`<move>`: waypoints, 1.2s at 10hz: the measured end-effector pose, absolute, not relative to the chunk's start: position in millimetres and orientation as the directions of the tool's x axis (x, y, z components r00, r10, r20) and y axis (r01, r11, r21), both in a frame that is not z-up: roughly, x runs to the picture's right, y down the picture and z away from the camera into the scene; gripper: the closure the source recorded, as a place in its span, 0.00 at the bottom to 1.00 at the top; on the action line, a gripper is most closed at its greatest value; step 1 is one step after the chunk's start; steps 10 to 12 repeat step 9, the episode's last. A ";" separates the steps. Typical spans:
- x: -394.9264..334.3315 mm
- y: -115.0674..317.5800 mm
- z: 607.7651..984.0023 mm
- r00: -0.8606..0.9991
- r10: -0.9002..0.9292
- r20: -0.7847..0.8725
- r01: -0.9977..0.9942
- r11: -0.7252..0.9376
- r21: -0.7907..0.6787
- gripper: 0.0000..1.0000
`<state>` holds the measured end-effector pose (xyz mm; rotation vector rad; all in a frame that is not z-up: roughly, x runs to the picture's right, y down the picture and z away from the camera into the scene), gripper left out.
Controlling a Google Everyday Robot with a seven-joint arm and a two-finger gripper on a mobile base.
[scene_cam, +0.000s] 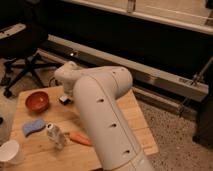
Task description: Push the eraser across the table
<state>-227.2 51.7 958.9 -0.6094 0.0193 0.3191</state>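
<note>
The robot's white arm (102,117) fills the centre of the view, rising from the lower edge and bending toward the far side of the table (127,127). Its gripper (65,89) lies behind the wrist housing near the table's far edge, low over the wood; whether it is released or clenched cannot be told, nor whether it touches anything.

The table is a low stand with a light wooden plank top, set on a speckled floor (175,135). Behind it a dark wall carries a long metal rail (150,75) running from left to right. An office chair (22,55) with a star base stands at the far left.

On the table, largest first: a red bowl (37,101) near the far left corner; a white cup (10,152) at the near left edge; a blue sponge (32,126) toward the left edge; a clear bottle (55,135) upright near the middle; an orange carrot (80,138) lying just right of the bottle, beside the arm.

The eraser (64,99), a small dark block with a pale top, rests near the far edge, right of the bowl and directly beneath the gripper's end of the arm, close against it.
</note>
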 end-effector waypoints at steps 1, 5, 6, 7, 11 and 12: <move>-233.6 48.1 961.0 0.954 0.282 -0.104 -0.291 0.777 -0.559 1.00; -259.0 43.4 968.9 0.965 0.251 -0.079 -0.251 0.787 -0.563 1.00; -264.1 43.2 970.6 0.966 0.246 -0.076 -0.245 0.788 -0.565 1.00; -265.9 42.7 971.4 0.967 0.245 -0.074 -0.243 0.788 -0.566 1.00; -256.4 42.3 966.8 0.965 0.249 -0.082 -0.251 0.784 -0.568 0.96; -256.4 42.3 966.8 0.965 0.249 -0.082 -0.251 0.784 -0.568 0.96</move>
